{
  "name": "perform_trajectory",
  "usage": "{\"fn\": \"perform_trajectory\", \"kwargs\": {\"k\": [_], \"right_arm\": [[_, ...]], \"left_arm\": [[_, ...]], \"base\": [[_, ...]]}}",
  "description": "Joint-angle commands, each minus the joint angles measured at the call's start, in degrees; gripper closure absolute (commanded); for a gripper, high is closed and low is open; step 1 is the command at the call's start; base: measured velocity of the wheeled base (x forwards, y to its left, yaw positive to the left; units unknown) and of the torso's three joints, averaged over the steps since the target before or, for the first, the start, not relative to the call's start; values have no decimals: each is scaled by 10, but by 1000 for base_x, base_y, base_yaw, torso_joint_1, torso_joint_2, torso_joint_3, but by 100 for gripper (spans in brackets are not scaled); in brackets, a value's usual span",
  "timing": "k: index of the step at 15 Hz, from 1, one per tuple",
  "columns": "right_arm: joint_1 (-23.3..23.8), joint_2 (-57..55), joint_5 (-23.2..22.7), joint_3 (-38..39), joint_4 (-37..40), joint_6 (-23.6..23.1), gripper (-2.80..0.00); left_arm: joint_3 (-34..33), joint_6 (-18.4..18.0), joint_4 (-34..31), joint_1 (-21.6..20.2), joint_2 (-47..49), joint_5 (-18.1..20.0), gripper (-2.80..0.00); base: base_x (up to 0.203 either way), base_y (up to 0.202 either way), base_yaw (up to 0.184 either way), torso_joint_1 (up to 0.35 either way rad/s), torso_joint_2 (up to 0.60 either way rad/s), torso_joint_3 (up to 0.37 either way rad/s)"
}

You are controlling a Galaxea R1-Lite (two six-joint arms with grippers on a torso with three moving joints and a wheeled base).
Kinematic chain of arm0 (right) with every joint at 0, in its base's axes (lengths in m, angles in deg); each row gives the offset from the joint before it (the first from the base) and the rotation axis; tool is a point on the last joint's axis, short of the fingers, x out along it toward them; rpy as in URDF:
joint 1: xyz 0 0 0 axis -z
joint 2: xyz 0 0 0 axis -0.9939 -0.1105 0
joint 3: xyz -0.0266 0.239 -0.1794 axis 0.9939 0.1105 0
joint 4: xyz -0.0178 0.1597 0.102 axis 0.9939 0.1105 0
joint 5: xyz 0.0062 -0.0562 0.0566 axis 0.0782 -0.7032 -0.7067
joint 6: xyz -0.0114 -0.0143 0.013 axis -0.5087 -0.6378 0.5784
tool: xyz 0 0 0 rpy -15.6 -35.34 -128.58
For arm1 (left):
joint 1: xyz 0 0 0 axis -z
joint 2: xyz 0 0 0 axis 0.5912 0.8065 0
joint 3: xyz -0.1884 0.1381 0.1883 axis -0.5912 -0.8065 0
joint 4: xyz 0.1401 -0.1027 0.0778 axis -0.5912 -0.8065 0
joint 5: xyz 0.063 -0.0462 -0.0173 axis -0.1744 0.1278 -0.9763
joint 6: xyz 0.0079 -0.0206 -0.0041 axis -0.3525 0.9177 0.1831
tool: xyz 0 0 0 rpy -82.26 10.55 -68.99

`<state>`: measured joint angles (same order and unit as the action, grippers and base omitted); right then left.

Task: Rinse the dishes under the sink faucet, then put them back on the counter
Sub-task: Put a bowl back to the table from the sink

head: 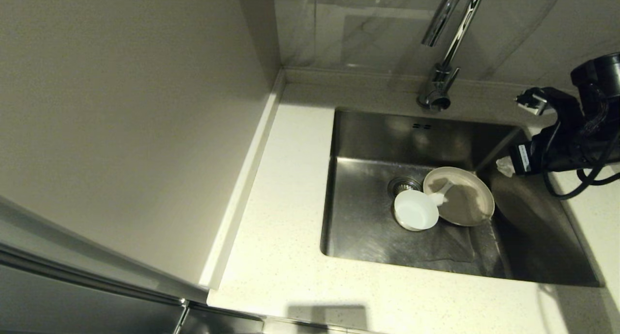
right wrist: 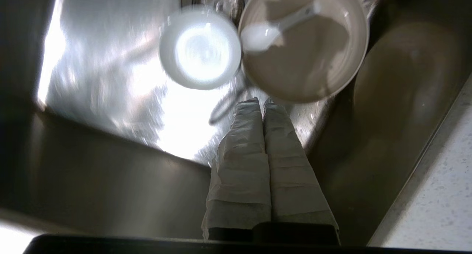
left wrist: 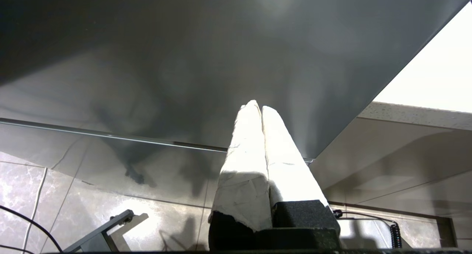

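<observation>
The small white bowl sits upright on the floor of the steel sink, beside the drain. Touching its right side is the cream plate, which carries the white spoon. The chrome faucet arches above the sink's back edge, and no water shows. My right gripper hovers over the sink's right side, just short of the plate's rim, shut and empty. My left gripper is shut and empty, parked low beside a cabinet front, out of the head view.
The speckled counter wraps round the sink on the left and front. A tall wall panel stands on the left. The right arm's black body and cables hang over the sink's right rim.
</observation>
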<state>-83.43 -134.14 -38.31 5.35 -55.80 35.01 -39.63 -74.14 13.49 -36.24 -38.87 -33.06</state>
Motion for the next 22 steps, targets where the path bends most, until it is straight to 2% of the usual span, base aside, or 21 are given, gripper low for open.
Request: {"fn": "perform_trajectory", "kwargs": {"k": [1,2,5,9,11,13,16,22], "right_arm": [[-22,9,7,32,2,-14,0],[-31,5,5,37,2,-14,-280],[-49,-30,2,43,-2,-3,-280],[-61,-101,15,7,-3,124,-280],[-63,-142,65,-7,-3,172,-280],[-68,-168,85,-10,-12,197,-280],[-78,-221,141,-4,-82,209,-280],[-103,-300,147,-15,-104,207,-280]], "left_arm": [[0,0,0,0,-2,0,0],[0,0,0,0,-2,0,0],[0,0,0,0,-2,0,0],[0,0,0,0,-2,0,0],[0,0,0,0,-2,0,0],[0,0,0,0,-2,0,0],[0,0,0,0,-2,0,0],[0,0,0,0,-2,0,0]], "base": [[0,0,0,0,0,0],[0,0,0,0,0,0],[0,0,0,0,0,0],[0,0,0,0,0,0],[0,0,0,0,0,0],[0,0,0,0,0,0],[0,0,0,0,0,0],[0,0,0,0,0,0]]}}
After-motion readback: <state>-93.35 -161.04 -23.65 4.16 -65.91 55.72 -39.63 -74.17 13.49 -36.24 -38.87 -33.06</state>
